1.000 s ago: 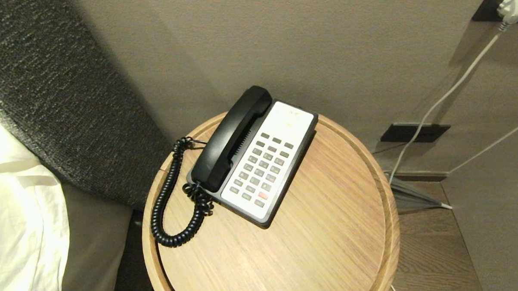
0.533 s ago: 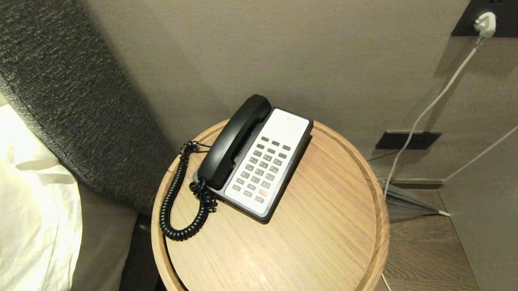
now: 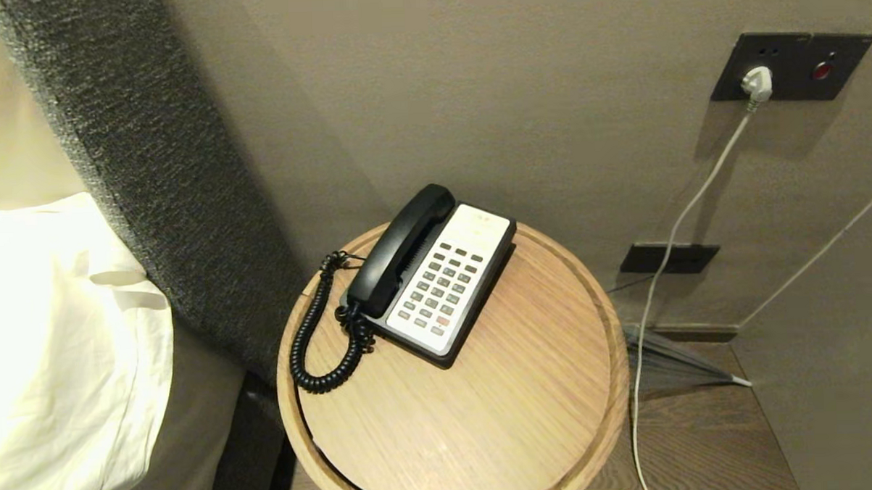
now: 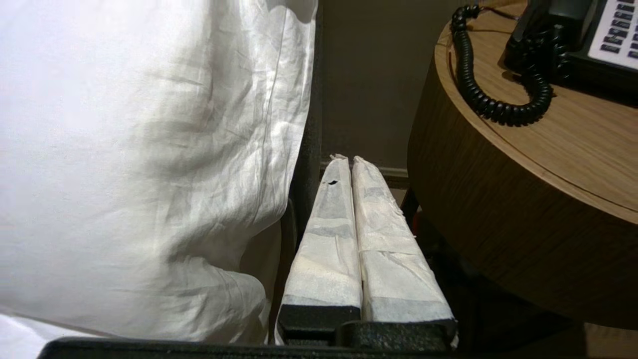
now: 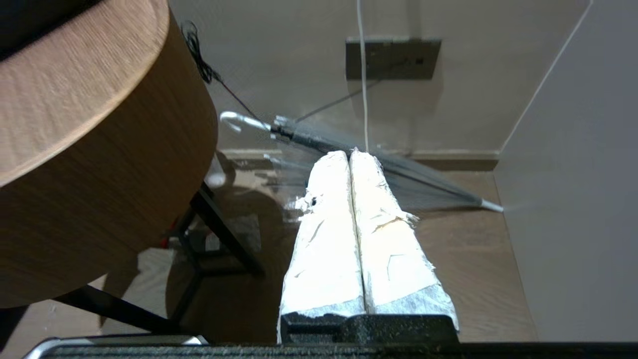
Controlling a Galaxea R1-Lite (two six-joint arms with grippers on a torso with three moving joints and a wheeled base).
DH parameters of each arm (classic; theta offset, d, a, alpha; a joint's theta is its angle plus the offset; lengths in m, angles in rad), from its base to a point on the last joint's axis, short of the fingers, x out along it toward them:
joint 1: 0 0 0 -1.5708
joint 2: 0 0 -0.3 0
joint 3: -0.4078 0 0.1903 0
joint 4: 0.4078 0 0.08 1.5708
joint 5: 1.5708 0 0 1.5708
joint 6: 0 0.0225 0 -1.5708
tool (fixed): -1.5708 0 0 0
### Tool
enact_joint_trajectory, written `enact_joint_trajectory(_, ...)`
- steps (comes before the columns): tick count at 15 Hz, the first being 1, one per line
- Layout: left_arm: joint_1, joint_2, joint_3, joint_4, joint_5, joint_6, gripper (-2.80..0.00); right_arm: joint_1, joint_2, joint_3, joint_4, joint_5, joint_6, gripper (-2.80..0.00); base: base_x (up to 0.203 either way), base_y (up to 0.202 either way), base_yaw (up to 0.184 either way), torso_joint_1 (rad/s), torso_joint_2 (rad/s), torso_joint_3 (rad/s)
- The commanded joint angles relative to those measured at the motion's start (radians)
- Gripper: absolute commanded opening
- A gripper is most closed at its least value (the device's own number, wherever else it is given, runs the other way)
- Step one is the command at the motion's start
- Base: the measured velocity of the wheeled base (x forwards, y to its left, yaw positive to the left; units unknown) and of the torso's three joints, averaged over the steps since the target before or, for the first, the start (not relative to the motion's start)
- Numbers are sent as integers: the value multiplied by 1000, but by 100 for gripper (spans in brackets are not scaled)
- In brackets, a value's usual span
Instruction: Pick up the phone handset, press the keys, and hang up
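White-wrapped fingers on your left pincer (image 4: 351, 162) are pressed together on nothing, low between the bedding (image 4: 149, 149) and the round wooden counter (image 4: 498, 209); your right pincer (image 5: 351, 154) is likewise closed and empty, above the floor beside that counter. On top, the phone handset (image 3: 400, 250) rests in the cradle of the phone base (image 3: 472, 236), with its coiled cord (image 3: 316, 336) looping alongside.

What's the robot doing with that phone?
Nothing yet. The phone handset lies in its cradle on the phone base, on the round wooden table, its coiled cord looping beside it. The left gripper hangs low beside the table near the white bedding, shut and empty. The right gripper hangs low on the table's other side, also shut and empty.
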Motion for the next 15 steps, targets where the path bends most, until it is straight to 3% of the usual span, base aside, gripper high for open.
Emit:
enact_joint_trajectory(1, 0, 1, 40, -1, 0, 0, -280, 0, 0, 12, -1, 0, 0, -280, 0, 0, 0, 11, 2, 202)
enact_joint_trajectory(15, 0, 1, 40, -1, 0, -2, -280, 0, 0, 12, -1, 0, 0, -280, 0, 0, 0, 2, 3, 197)
